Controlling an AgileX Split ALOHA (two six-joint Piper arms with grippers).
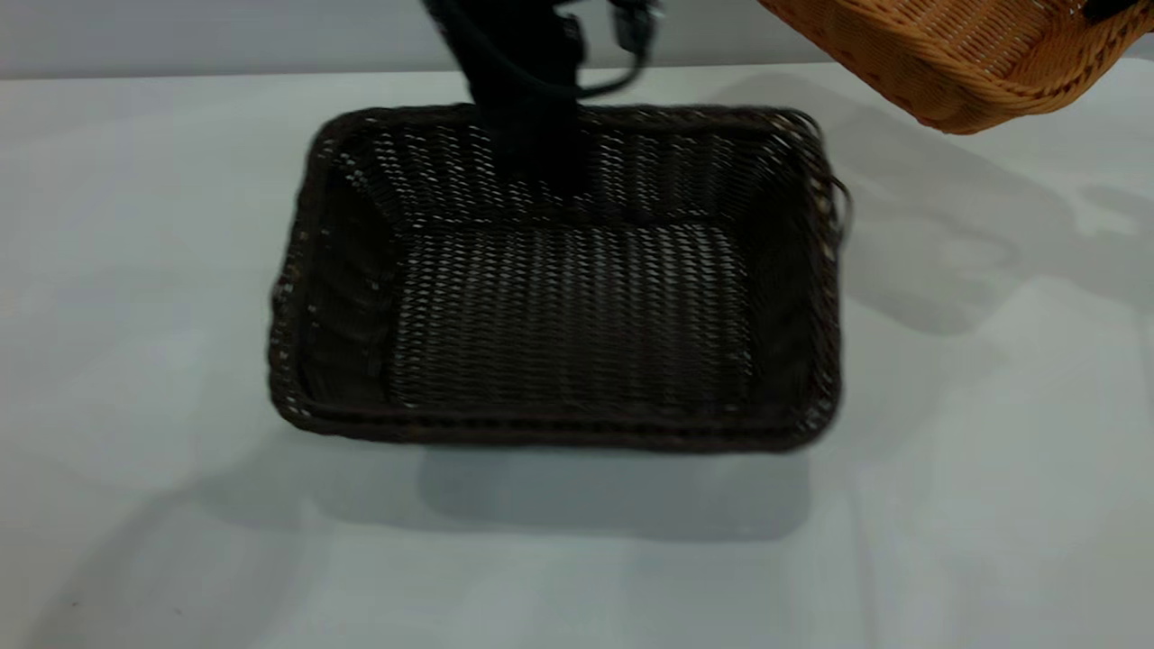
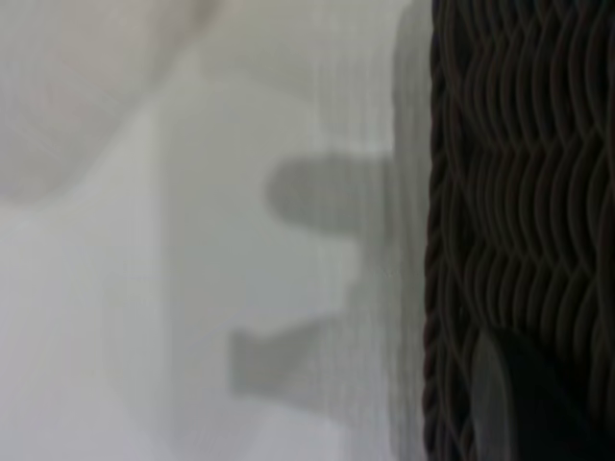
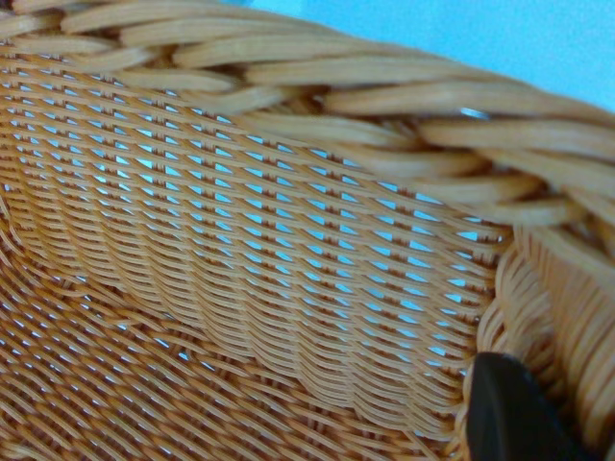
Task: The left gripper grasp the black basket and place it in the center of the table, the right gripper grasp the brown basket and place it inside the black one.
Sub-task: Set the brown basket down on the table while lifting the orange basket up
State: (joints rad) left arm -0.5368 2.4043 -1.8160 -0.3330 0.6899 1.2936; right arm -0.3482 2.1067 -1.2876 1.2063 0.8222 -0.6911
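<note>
Woven wicker, so both baskets should be light, stiff enough to lift by one edge and rough enough not to slip; the braided rim is the natural hold. The black basket [image 1: 559,279] sits mid-frame on the table [image 1: 135,270], the left gripper [image 1: 532,126] closed on its far rim. The brown basket [image 1: 974,54] hangs tilted at upper right, airborne, evidently pinched at its rim by the right gripper [image 3: 509,413]
</note>
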